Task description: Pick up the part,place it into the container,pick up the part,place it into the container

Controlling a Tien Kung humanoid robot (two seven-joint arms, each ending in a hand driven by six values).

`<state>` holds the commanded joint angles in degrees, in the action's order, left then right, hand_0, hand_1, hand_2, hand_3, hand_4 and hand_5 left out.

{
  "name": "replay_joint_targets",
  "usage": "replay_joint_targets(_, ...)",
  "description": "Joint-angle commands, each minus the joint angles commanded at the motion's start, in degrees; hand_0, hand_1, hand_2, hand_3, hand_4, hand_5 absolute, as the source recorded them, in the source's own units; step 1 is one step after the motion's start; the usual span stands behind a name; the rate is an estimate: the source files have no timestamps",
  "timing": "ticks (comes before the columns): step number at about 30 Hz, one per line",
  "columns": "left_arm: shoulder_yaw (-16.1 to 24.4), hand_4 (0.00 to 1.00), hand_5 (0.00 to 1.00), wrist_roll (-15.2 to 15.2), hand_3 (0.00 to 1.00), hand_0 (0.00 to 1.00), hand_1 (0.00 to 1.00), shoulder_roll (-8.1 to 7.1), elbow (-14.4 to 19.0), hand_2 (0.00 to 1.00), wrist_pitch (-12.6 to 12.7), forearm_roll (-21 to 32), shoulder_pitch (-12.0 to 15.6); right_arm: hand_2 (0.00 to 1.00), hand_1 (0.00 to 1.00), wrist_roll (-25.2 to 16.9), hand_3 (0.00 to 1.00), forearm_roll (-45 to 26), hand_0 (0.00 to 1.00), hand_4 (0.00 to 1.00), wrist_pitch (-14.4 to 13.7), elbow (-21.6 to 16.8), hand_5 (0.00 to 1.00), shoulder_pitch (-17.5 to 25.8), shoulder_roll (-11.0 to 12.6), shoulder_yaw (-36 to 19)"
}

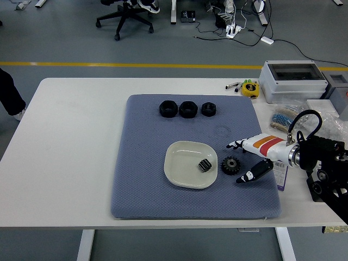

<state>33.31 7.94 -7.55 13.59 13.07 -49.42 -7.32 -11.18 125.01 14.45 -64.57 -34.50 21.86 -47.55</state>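
Observation:
A small black gear part point(204, 165) lies inside the white square dish point(179, 176) on the blue-grey mat. A larger black gear point(231, 165) lies on the mat just right of the dish. My right hand point(243, 160) hovers to the right of that gear with fingers spread and holds nothing. Three black ring-shaped parts point(186, 109) stand in a row at the mat's far edge. My left arm does not show.
The blue-grey mat point(147, 163) covers the table's middle. At the right are a grey box point(292, 79), a yellow tape measure point(250, 88), bags of small parts point(285, 117) and a label card point(280, 174). A person's dark trouser leg point(10, 92) shows at the far left.

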Motion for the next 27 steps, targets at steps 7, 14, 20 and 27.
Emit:
replay_joint_targets(7, 0.0, 0.619, 0.578, 0.0, 0.553, 0.68, 0.653, -0.05, 0.0, 0.646, 0.0, 0.1, 0.1, 0.82, 0.726, 0.2, 0.842, -0.8, 0.729, 0.998, -0.8, 0.7, 0.501, -0.3, -1.2, 0.3)
replay_joint_targets(14, -0.1, 0.619, 0.579, -0.1, 0.553, 0.68, 0.654, -0.15, 0.1, 0.646, -0.1, 0.2, -0.2, 0.774, 0.684, 0.9, 0.779, -1.8, 0.698, 0.998, -2.1, 2.8, 0.486, -1.0, -2.2, 0.7)
replay_joint_targets(20, -0.6, 0.62, 0.579, -0.2, 0.554, 0.68, 0.652, -0.15, 0.1, 0.644, 0.0, 0.9, -0.3, 0.686, 0.611, 0.7, 0.618, -2.4, 0.592, 0.979, -2.7, 4.3, 0.438, -1.1, -2.4, 0.9)
replay_joint_targets(27, -0.7, 0.62, 0.579, -0.2, 0.553, 0.679, 0.652, -0.14, 0.1, 0.647, 0.0, 1.1, -0.3, 0.503, 0.456, 0.3, 0.508, -2.9, 0.394, 0.83, -2.8, 4.5, 0.353, -0.9, -2.6, 1.4)
